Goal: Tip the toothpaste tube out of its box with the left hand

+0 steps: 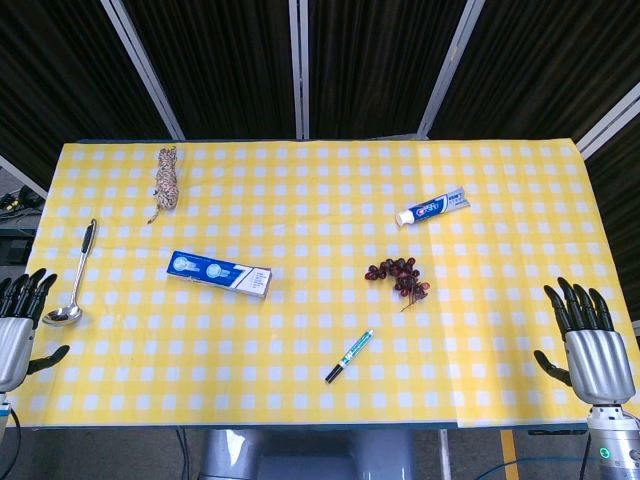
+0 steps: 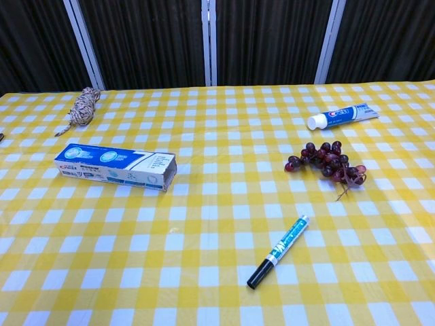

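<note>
The left hand [image 1: 18,330] is showing black fingers on a ribbed silver-grey palm shell. The right hand [image 1: 590,345] is wearing the same colours, with a grey wrist below it carrying a small green light.

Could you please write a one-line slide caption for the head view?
Both hands, left and right, rest open at the table edges; toothpaste box lies flat, toothpaste tube apart.
</note>
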Action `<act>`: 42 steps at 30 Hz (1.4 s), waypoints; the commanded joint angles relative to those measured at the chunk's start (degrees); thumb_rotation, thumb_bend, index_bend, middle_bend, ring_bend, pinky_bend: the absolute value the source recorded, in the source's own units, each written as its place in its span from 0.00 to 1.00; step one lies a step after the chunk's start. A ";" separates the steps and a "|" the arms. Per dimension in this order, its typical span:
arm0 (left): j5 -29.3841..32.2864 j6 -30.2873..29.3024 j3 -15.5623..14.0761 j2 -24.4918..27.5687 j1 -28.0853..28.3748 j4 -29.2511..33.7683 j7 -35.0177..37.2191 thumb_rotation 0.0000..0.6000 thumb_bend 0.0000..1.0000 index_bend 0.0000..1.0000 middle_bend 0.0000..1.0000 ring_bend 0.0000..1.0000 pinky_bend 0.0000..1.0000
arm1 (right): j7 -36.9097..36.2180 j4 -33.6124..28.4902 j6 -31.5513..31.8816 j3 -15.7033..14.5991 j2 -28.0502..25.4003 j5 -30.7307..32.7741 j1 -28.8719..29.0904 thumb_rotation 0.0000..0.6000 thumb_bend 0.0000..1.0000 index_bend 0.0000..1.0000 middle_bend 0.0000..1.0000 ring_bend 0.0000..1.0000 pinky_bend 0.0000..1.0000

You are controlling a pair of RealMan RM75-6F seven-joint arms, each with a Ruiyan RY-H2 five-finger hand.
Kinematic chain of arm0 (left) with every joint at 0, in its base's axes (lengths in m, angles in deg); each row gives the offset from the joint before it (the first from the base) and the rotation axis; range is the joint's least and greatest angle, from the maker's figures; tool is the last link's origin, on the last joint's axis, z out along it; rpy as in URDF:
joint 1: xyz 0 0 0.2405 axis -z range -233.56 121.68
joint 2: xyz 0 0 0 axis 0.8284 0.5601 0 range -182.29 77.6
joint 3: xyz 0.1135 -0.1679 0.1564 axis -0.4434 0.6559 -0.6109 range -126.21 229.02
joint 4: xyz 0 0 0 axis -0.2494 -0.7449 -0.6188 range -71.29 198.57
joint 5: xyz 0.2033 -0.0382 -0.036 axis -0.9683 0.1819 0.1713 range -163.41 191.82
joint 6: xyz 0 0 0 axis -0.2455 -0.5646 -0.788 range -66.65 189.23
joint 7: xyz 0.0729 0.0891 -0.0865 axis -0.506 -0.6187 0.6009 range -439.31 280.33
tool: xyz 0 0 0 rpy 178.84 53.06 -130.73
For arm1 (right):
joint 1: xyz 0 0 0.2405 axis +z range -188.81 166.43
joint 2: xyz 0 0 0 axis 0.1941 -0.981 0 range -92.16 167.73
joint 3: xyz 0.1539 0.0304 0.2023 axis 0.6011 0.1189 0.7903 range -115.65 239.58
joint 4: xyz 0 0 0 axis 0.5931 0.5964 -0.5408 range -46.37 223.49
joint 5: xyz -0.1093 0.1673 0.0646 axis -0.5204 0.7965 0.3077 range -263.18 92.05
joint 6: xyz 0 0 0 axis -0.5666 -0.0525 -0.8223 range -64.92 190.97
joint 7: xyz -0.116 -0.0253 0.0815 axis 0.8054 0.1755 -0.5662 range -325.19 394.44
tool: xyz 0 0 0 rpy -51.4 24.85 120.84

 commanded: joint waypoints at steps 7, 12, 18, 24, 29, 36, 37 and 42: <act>0.27 0.29 -0.04 -0.01 0.05 0.18 -0.27 1.00 0.08 0.00 0.00 0.00 0.00 | -0.18 0.27 0.39 0.02 0.23 -0.35 -0.12 1.00 0.09 0.00 0.00 0.00 0.00; 0.56 0.48 0.11 -0.20 0.18 0.18 -0.69 1.00 0.08 0.00 0.00 0.00 0.00 | -0.49 0.27 0.39 -0.02 0.15 -0.58 -0.09 1.00 0.09 0.00 0.00 0.00 0.00; 0.64 1.16 0.26 -0.86 0.71 -0.30 -0.79 1.00 0.08 0.00 0.00 0.00 0.00 | -0.22 0.56 0.29 0.17 0.33 -0.16 -0.09 1.00 0.09 0.00 0.00 0.00 0.00; 1.29 2.27 1.02 -1.52 1.77 -0.17 -1.51 1.00 0.08 0.00 0.00 0.00 0.00 | -0.75 0.86 0.92 0.46 0.34 -0.37 -0.16 1.00 0.09 0.00 0.00 0.00 0.00; 3.87 7.59 3.61 -1.53 6.01 -0.11 -3.89 1.00 0.08 0.00 0.00 0.00 0.00 | -1.32 1.64 -0.02 0.37 0.80 -0.20 0.24 1.00 0.09 0.00 0.00 0.00 0.00; 8.56 18.20 7.70 -2.86 14.58 -3.06 -8.04 1.00 0.08 0.02 0.00 0.02 0.12 | -2.63 1.86 -0.46 0.52 0.72 0.16 0.41 1.00 0.09 0.05 0.00 0.00 0.00; 9.28 20.09 8.19 -3.36 16.01 -3.79 -8.53 1.00 0.08 0.03 0.00 0.02 0.13 | -2.96 1.91 -0.63 0.60 0.66 0.42 0.43 1.00 0.09 0.05 0.00 0.00 0.00; 13.48 29.33 9.69 -6.21 22.66 -7.90 -11.19 1.00 0.08 0.07 0.00 0.06 0.16 | -4.85 2.12 -1.63 0.97 0.24 1.55 0.68 1.00 0.09 0.05 0.00 0.00 0.00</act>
